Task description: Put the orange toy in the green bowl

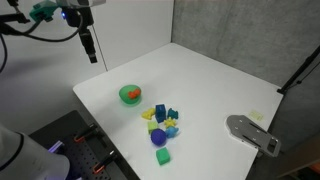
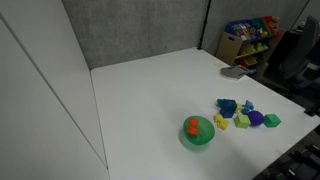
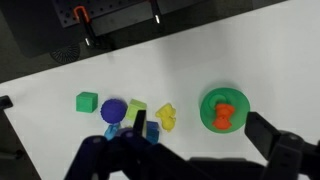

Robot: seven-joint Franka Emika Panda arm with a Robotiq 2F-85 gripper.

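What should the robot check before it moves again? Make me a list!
1. Orange toy inside the green bowl: ok.
2. Green bowl upright on the table: ok.
3. Pincer holding nothing: ok; it looks open in the wrist view.
4. Pincer clear of the bowl, high above the table: ok.
5. Other toys outside the bowl, in a cluster beside it: ok.
6. Bowl safely away from the table edge: ok.
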